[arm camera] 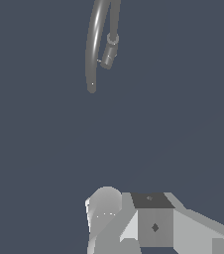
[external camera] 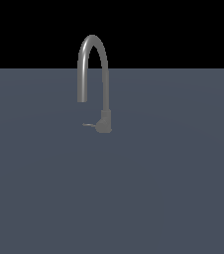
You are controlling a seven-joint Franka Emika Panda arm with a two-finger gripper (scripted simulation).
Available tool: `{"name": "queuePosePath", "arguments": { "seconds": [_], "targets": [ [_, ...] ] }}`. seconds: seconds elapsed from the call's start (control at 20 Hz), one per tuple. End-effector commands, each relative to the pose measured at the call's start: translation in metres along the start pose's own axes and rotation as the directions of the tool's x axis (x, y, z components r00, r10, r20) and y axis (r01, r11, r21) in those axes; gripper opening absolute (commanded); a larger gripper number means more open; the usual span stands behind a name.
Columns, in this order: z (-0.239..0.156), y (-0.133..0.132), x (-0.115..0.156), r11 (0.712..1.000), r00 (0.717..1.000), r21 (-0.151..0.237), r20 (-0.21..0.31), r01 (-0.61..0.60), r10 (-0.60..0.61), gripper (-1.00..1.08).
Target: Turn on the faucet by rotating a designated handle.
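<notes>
On the grey floor, well ahead of your arm, stands the faucet (external camera: 103,121), with its short thick base down and its thin arched spout rising high above it and coming down again toward the exterior view's left. From the base, low and toward the exterior view's left, a tiny thin lever sticks out sideways: this is the handle (external camera: 87,125) you must rotate. In the wrist view the faucet (arm camera: 100,39) is seen from above and far from the camera, and the handle there is too small to tell surely. Only part of the gripper (arm camera: 134,223) body shows at the edge of that view; its fingertips are not visible, so you cannot tell if it is open or closed, and it is well apart from the faucet. By my judgement the handle is rigid metal, smooth and probably slippery, and it turns on a hinge at the base, so it should need a push more than a strong grasp. You should meet it near its free tip, where the leverage is best, and keep away from the spout, which will not turn anything.
</notes>
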State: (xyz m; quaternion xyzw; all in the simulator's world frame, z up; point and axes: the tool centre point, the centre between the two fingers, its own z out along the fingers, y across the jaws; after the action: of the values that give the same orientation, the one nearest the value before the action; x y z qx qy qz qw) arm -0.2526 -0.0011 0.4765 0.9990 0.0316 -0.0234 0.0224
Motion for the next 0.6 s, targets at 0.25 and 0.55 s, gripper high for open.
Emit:
{"name": "queuePosePath", "arguments": {
  "seconds": [0.25,0.55],
  "targets": [
    [0.016,-0.010,0.031,0.979,0.989,-0.143,0.029,0.147,-0.144,-1.00],
    [0.037,-0.025,0.066,0.900,0.949,-0.301,0.088,0.315,-0.302,-1.00]
  ]
}}
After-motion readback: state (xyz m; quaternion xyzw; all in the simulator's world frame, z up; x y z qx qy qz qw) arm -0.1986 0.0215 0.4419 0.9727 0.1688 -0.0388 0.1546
